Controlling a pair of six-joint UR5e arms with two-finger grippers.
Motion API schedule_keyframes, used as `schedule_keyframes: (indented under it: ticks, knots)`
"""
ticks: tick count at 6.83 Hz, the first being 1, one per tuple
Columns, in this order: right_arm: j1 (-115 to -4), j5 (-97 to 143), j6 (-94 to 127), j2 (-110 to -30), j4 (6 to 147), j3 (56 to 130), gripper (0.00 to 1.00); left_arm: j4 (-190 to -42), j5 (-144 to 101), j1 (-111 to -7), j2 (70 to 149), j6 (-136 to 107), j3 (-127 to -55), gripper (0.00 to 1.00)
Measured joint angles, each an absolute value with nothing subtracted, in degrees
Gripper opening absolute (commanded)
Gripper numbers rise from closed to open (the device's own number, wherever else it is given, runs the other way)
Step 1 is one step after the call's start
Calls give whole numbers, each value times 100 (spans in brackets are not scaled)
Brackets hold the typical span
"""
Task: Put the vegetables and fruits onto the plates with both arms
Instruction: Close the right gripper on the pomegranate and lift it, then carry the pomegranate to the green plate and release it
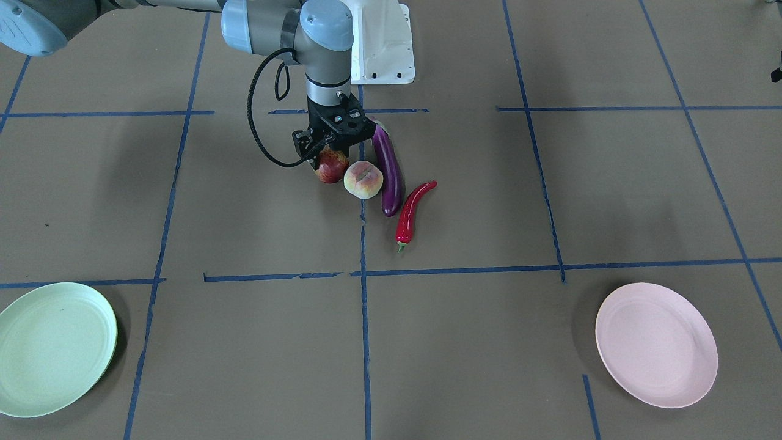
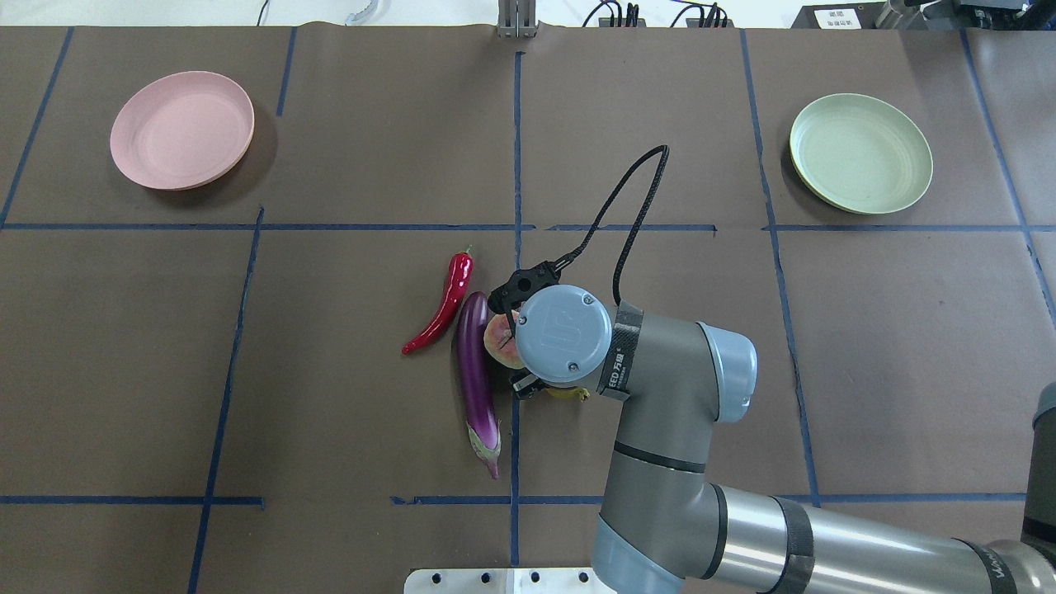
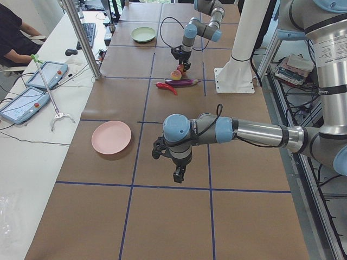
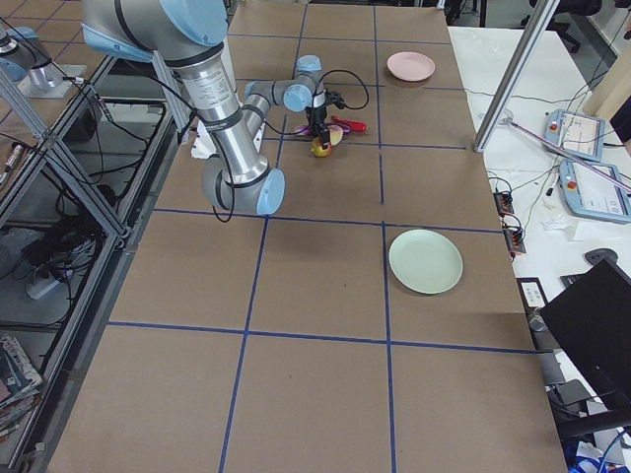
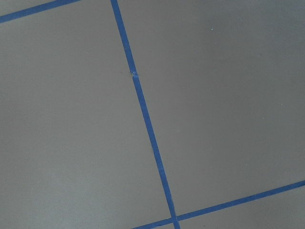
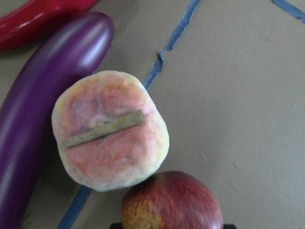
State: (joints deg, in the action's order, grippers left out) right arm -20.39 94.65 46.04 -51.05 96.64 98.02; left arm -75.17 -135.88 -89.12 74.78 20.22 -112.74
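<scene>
My right gripper [image 1: 330, 153] stands upright over the dark red apple [image 1: 330, 166] on the table. In the right wrist view the apple [image 6: 171, 202] lies between the fingertips [image 6: 116, 225], which rest against its two sides. The pale peach [image 1: 363, 179] touches the apple. Beside the peach lies the purple eggplant [image 1: 388, 171], then the red chili [image 1: 412, 211]. The green plate [image 1: 52, 348] and the pink plate [image 1: 657, 345] stand bare at opposite ends. My left gripper [image 3: 176, 173] hangs above bare table near the pink plate [image 3: 111, 137]. I cannot tell whether it is open.
The table is brown paper with blue tape lines [image 5: 145, 124]. The white base block [image 1: 382, 43] stands just behind the fruit cluster. In the overhead view my right wrist [image 2: 563, 334] hides the apple and part of the peach [image 2: 497, 341]. An operator's bench with tablets [image 3: 32, 86] runs along the far side.
</scene>
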Motion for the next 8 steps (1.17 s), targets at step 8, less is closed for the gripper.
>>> schedule_keyframes:
  ticks: [8]
  knots:
    - [-5420,10978,4118,-6237,9683,9458,2,-7523,-13829,-8898,7517,1960,-11286,100]
